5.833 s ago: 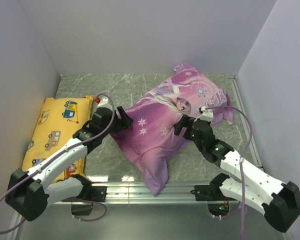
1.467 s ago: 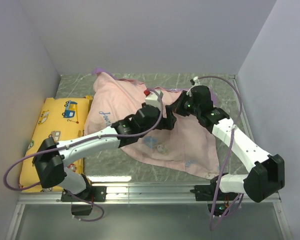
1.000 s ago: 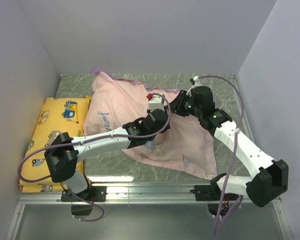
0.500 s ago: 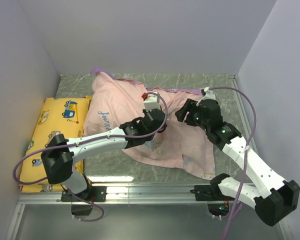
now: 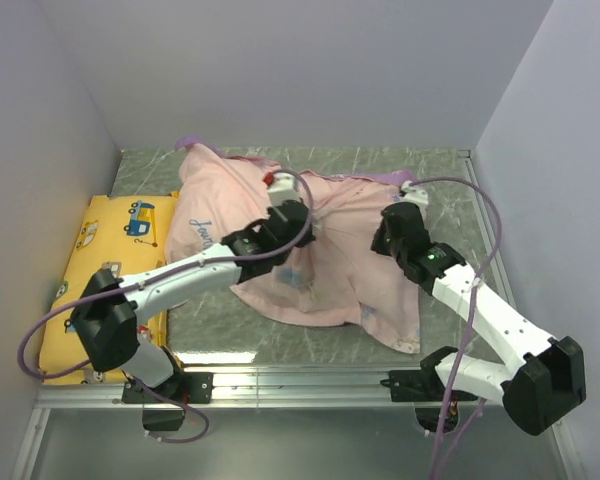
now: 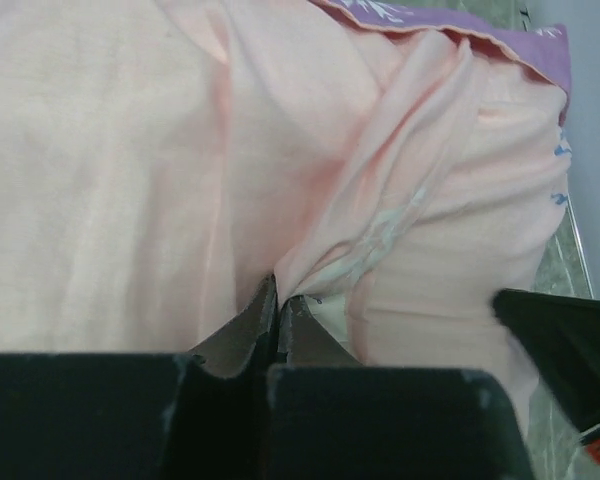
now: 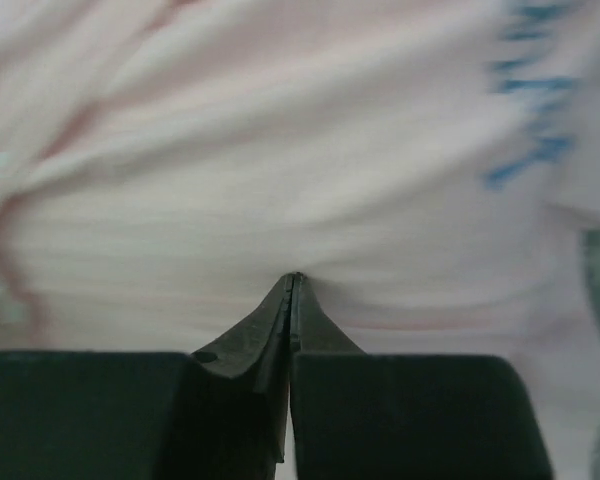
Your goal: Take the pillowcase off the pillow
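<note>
Both sets of jaws are clenched: my left gripper (image 6: pixel 278 305) pinches a fold of the pillowcase (image 6: pixel 110 150), and my right gripper (image 7: pixel 293 285) rests its closed tips against the same cloth.

We see a grey-green marbled tabletop (image 5: pixel 430 165) boxed in by plain pale walls (image 5: pixel 300 70), evenly lit.

White-and-black arms (image 5: pixel 180 275), purple cables (image 5: pixel 460 181)
</note>
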Robot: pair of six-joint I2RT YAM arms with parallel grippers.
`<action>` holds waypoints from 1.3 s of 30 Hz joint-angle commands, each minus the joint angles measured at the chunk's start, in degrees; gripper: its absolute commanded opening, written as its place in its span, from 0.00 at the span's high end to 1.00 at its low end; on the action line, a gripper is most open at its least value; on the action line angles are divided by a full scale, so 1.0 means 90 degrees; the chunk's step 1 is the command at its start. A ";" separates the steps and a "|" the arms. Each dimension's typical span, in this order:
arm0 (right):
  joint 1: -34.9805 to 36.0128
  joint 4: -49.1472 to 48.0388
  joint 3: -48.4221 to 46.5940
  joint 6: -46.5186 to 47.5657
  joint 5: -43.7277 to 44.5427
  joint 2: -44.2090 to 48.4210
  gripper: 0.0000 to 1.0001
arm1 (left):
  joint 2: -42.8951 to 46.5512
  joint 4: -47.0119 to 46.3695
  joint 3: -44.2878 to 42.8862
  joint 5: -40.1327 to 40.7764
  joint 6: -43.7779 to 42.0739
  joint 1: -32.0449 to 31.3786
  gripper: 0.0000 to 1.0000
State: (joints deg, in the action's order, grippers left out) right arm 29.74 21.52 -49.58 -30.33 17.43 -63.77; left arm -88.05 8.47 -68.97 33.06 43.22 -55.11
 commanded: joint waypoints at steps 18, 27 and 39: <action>0.0620 0.0355 -0.1023 0.0029 0.0917 0.0260 0.43 | 0.1375 -0.0560 0.1345 -0.1622 -0.0086 0.1836 0.93; 0.1764 0.0265 -0.2351 0.0332 0.0944 -0.1720 0.32 | 0.1297 -0.0707 0.1355 -0.1876 -0.0047 0.1778 0.68; 0.1726 0.1270 -0.2413 -0.0136 0.2544 -0.2418 0.90 | 0.1053 -0.0317 0.1160 -0.1575 -0.0076 0.1768 1.00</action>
State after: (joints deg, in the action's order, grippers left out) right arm 46.57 27.99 -71.72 -29.34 31.53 -87.09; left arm -77.76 3.75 -57.12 16.03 43.13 -39.44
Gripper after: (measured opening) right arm 0.156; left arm 0.016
